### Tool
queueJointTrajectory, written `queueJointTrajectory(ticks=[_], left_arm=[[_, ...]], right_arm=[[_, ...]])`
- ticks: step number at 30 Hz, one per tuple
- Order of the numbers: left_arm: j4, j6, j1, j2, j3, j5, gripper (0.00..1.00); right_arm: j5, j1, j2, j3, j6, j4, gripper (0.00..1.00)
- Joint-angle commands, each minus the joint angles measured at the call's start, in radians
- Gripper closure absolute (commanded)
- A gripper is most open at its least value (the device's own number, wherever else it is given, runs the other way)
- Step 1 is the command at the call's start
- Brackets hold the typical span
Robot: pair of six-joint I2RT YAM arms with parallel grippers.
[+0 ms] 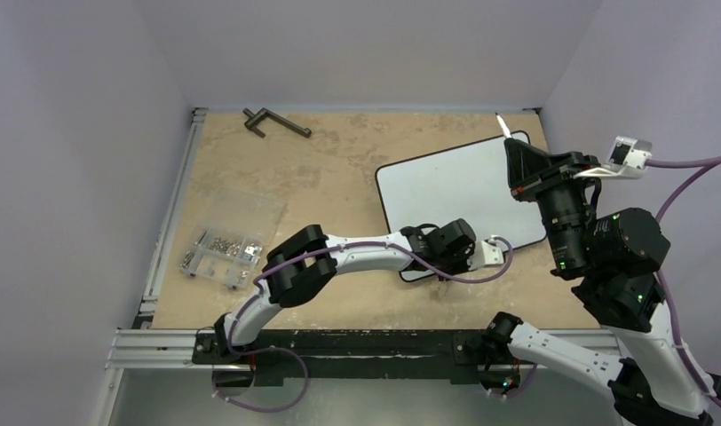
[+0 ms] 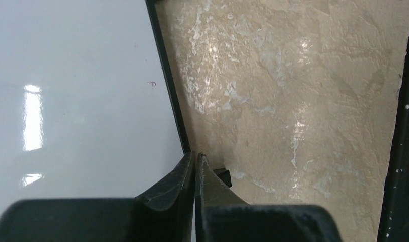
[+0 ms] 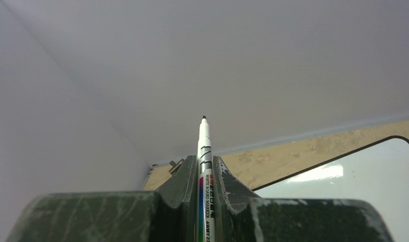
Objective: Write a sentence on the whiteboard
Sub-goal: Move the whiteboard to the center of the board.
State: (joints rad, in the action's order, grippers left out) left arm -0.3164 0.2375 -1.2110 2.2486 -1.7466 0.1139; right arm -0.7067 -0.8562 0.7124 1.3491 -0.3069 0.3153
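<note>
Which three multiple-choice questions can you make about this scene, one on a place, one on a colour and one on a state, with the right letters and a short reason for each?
1. Where does the dark metal angled tool lie on the beige table?
A. Near the far edge, left of the flat white rectangular whiteboard
B. On the whiteboard
C. Under the right arm

2. What colour is the whiteboard's thin rim?
A. Red
B. Black
C. Blue

3. In what state is the right hand?
A. Open and empty
B. Shut on nothing
C. Shut on a white whiteboard marker with a bare black tip

Answers:
1 A: the top view shows it by the back wall, apart from the board.
2 B: a black line borders the white surface in the left wrist view.
3 C: the fingers press the marker's barrel in the right wrist view.
</note>
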Motion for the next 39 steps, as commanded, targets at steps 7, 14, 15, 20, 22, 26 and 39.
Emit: queueJointTrajectory(ticks=[7, 14, 15, 20, 22, 26, 39], left_arm=[[-0.055, -0.083, 0.065, -0.108, 0.29, -0.019, 1.0], [0.046, -0.17, 0.098, -0.182, 0.478, -0.02, 1.0], [0.059, -0.183, 0.103, -0.189, 0.501, -0.021, 1.0], [0.137, -0.279, 0.135, -0.221, 0.63, -0.031, 1.0], [0.161, -0.311, 0.146, -0.231, 0.67, -0.043, 1.0], [0.166, -0.365, 0.155, -0.261, 0.73, -0.088, 1.0], [0.128, -0.558, 0.168, -0.421, 0.914, -0.2, 1.0]], right_arm=[[0.01, 0.002, -0.005, -0.009, -0.019, -0.004, 1.0], [0.023, 0.002, 0.004, -0.014, -0.033, -0.004, 1.0], [0.025, 0.002, 0.006, -0.014, -0.034, -0.005, 1.0], [0.028, 0.002, 0.014, -0.019, -0.039, -0.01, 1.0], [0.022, 0.002, 0.02, -0.022, -0.039, -0.007, 1.0], [0.016, 0.002, 0.021, -0.045, -0.043, -0.011, 1.0], [0.019, 0.002, 0.017, -0.081, -0.057, -0.02, 1.0]])
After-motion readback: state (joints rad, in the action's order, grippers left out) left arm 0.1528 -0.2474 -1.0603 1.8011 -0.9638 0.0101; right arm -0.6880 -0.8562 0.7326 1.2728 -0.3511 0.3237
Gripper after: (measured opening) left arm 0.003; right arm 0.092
